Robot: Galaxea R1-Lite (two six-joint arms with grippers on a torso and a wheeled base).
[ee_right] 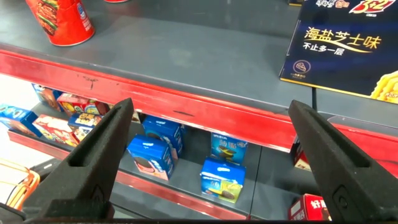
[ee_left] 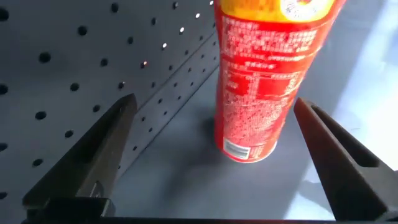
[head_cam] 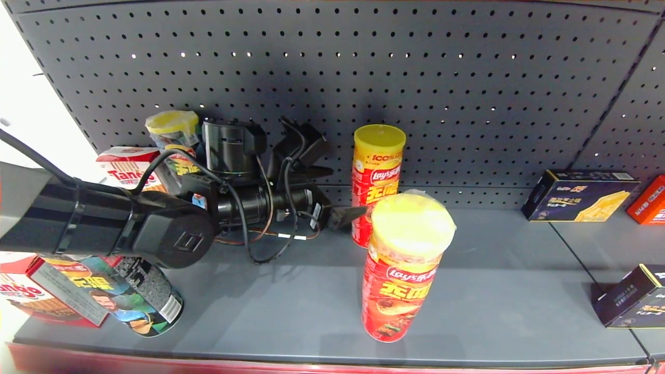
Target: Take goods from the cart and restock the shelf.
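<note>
Left gripper is out over the grey shelf, jaws spread wide. The rear red chip can stands upright just beside its tips, not gripped. Second chip can stands nearer the front. Right gripper, jaws wide apart and holding nothing, faces the shelf's red front lip.

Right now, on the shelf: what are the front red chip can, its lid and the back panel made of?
Front red chip can: likely paperboard tube under a glossy printed wrap; light glints on it. Lid: looks like translucent yellowish plastic, with a lipped rim. Back panel: probably painted sheet metal, matte grey, with regular punched holes.
</note>
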